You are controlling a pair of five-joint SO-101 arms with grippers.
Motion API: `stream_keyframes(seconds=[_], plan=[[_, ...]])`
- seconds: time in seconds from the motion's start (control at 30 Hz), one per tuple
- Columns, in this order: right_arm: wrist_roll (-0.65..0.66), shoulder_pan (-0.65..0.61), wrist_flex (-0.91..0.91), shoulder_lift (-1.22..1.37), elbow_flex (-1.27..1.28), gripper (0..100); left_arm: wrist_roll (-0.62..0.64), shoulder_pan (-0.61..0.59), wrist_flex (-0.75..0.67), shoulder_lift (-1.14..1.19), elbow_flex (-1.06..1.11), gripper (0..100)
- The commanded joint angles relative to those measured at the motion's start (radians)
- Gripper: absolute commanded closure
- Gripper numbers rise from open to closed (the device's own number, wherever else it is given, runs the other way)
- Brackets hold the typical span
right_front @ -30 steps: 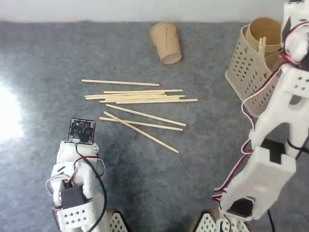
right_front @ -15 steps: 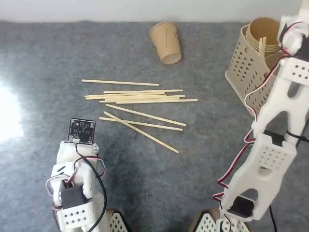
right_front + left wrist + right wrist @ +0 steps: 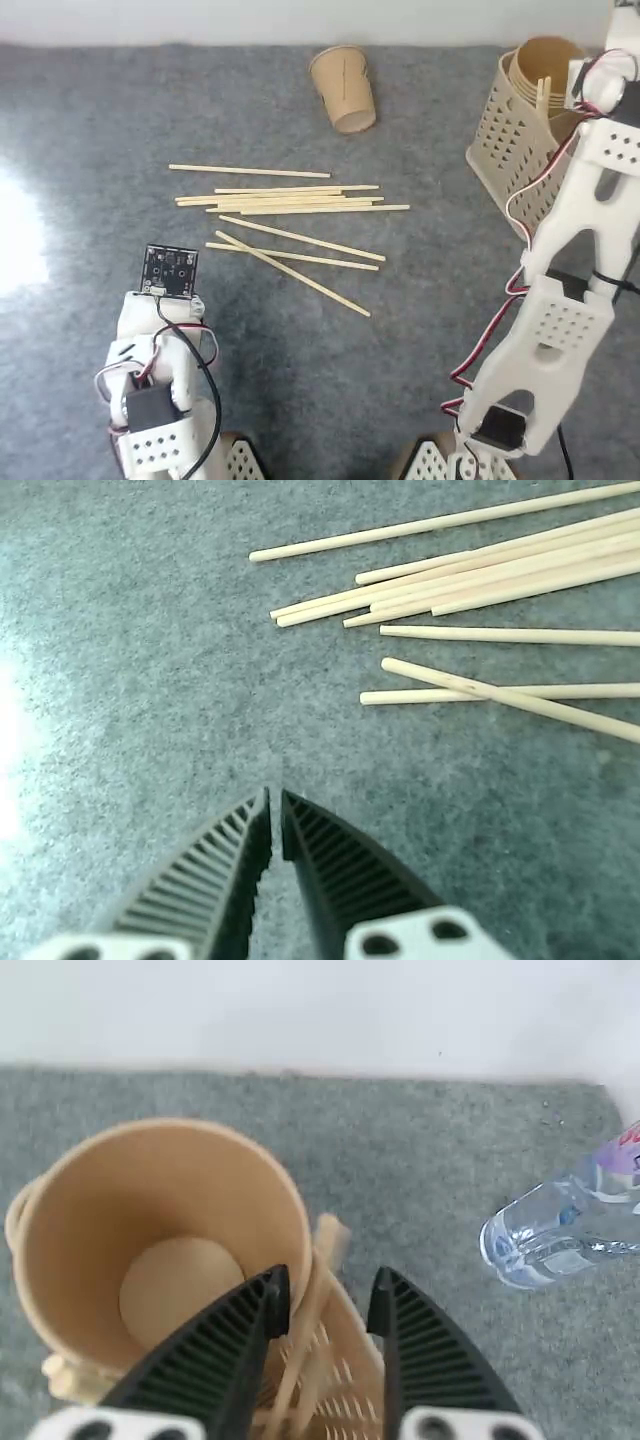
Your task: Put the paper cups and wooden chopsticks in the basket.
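The chopsticks [image 3: 295, 203] far from the basket [image 3: 505, 140] are thin, light, stiff — grab one's middle; right end effector [image 3: 328, 1285] has jaws apart, left end effector [image 3: 275, 800] pinched closed.

Wooden chopsticks [image 3: 300, 203] lie scattered on the mat [image 3: 80, 120]; a paper cup [image 3: 343, 88] lies tipped, apart from the basket [image 3: 505, 140].

Table [image 3: 100, 120]: grey cloth cover, matt and fuzzy.
Chopsticks [image 3: 290, 205]: bare pale wood, smooth, matt.
Paper cups [image 3: 343, 88]: brown paper, matt.
Basket [image 3: 505, 140]: beige perforated plastic.
My jaws: black ribbed plastic, matt.
Bottle [image 3: 560, 1230]: clear glossy plastic.
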Motion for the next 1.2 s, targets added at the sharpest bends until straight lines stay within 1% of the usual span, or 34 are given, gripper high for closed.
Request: stream_keyframes(seconds=[0.0,0.13,0.2,0.27,0.33,0.37,0.4,0.67,0.87,0.93,1.03,1.1,1.17], plan=[[0.029,0.01,0.036,-0.084,-0.034,88.7,-0.012,0.006,-0.023,-0.011,-0.01,98],[0.044,-0.016,0.09,-0.197,-0.034,88.7,-0.012,0.006,-0.023,-0.011,-0.01,98],[0.114,-0.061,0.151,-0.278,-0.034,88.8,-0.012,0.006,-0.023,-0.011,-0.01,98],[0.213,-0.139,0.234,-0.357,-0.032,89.0,-0.012,0.006,-0.023,-0.011,-0.01,98],[0.325,-0.249,0.335,-0.418,-0.028,89.0,-0.012,0.006,-0.023,-0.011,-0.01,98],[0.371,-0.309,0.383,-0.44,-0.026,89.0,-0.012,0.006,-0.023,-0.011,-0.01,98],[0.391,-0.36,0.39,-0.463,-0.011,89.0,-0.012,0.006,-0.023,-0.011,-0.01,98],[0.379,-0.634,0.381,-0.602,0.19,88.7,-0.012,0.005,-0.023,-0.011,-0.01,98],[0.377,-0.811,0.372,-0.608,0.422,89.0,-0.012,-0.003,-0.02,-0.011,-0.013,98],[0.377,-0.862,0.357,-0.608,0.506,89.0,-0.005,-0.035,-0.02,-0.011,-0.018,99],[0.377,-0.891,0.263,-0.608,0.644,89.0,0.006,-0.132,-0.017,-0.012,-0.039,99],[0.377,-0.894,0.151,-0.608,0.758,89.0,0.029,-0.172,-0.015,-0.012,-0.051,98],[0.377,-0.911,0.042,-0.608,0.875,89.0,-0.002,-0.206,0.041,-0.011,-0.07,98]])
